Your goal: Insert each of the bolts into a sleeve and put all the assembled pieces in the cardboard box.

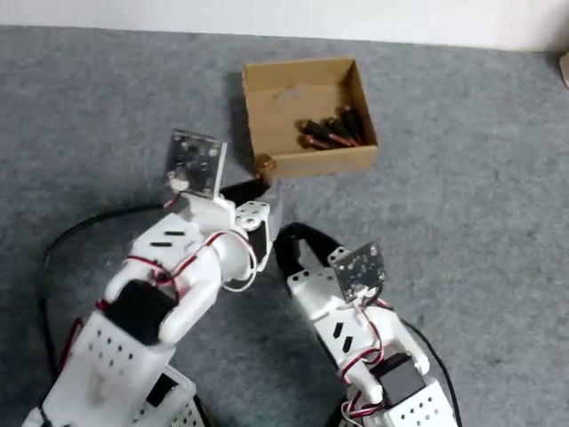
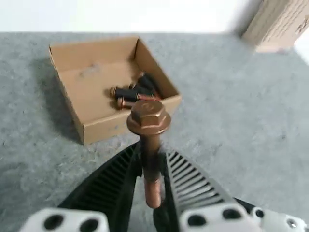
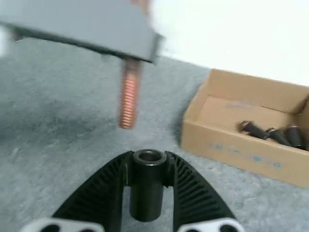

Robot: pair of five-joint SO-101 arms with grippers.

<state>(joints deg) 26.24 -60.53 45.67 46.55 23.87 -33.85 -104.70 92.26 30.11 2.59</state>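
Note:
My left gripper (image 2: 150, 176) is shut on a copper bolt (image 2: 148, 140), held upright with its hex head (image 1: 264, 165) up, just in front of the cardboard box (image 1: 267, 111). In the right wrist view the bolt's threaded end (image 3: 128, 99) hangs above and slightly to one side of a black sleeve (image 3: 147, 186). My right gripper (image 3: 147, 191) is shut on that sleeve, its open bore facing up. In the box (image 2: 82, 72) lie several assembled bolt-and-sleeve pieces (image 1: 331, 132), which the right wrist view shows as well (image 3: 273, 133).
Grey carpet (image 1: 462, 178) covers the table all round. A second cardboard carton (image 2: 282, 21) stands far off past the box. The two arms (image 1: 347, 302) sit close together near the front, with a black cable (image 1: 80, 231) trailing at the left.

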